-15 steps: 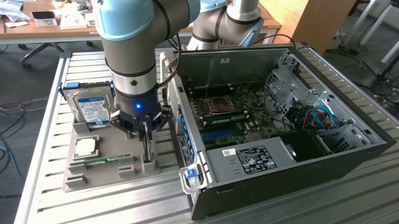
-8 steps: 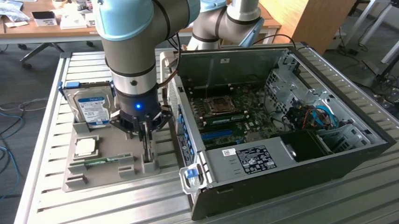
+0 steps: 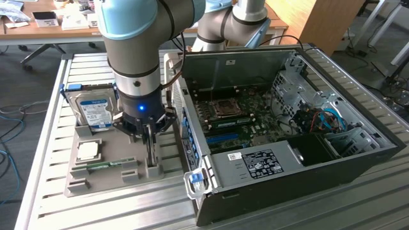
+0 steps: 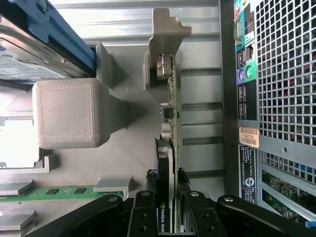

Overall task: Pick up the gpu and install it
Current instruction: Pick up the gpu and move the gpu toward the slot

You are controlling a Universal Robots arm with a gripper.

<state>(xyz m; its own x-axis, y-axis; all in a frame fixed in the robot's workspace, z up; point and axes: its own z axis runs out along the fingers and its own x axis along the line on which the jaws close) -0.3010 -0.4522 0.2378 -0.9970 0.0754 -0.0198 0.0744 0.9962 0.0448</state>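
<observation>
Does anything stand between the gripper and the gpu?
Nothing visible. The gripper is closed on the gpu, which stands on edge in the grey holder beside the computer case.

Grey holder block (image 4: 64, 113): matt plastic with a fine, ribbed printed texture. The gpu (image 4: 168, 158): green circuit-board edge, dull silver metal bracket (image 4: 167, 29). The computer case (image 4: 286, 69): perforated satin sheet metal. The table (image 3: 96, 211): grooved, brushed metal slats.
</observation>
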